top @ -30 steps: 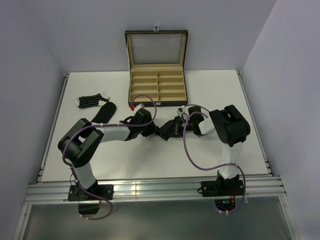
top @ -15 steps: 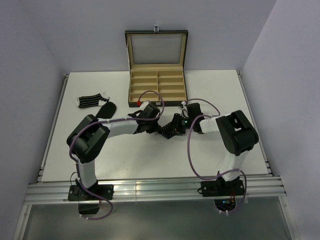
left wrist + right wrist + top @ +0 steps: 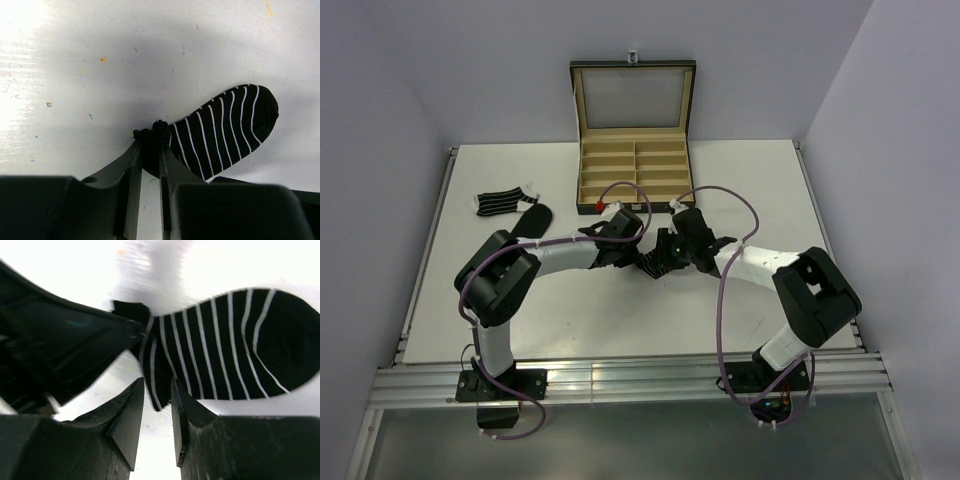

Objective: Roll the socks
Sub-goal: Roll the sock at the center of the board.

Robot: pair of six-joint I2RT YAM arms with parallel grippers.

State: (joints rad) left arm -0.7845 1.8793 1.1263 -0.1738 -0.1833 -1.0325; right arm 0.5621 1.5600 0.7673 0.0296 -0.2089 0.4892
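Note:
A black sock with thin white stripes [image 3: 654, 263] lies mid-table between my two grippers. My left gripper [image 3: 632, 256] is shut on its bunched dark end; in the left wrist view [image 3: 150, 144] the jaws pinch that end and the striped foot [image 3: 225, 125] stretches away to the right on the table. My right gripper [image 3: 669, 252] meets the sock from the other side. In the right wrist view [image 3: 157, 385] its jaws stand a narrow gap apart, with a corner of the striped sock [image 3: 225, 345] between the tips. Another striped sock [image 3: 500, 203] and a plain black sock [image 3: 534, 219] lie at the far left.
A black compartmented box with tan lining [image 3: 635, 170] stands open at the back centre, just beyond both grippers. Purple cables loop over both wrists. The table's raised rim runs along the left and right sides.
The right arm has swung: its elbow has moved out to the right and its wrist further from the bases. The left gripper stayed in place and closed on the sock. The sock has shifted slightly.

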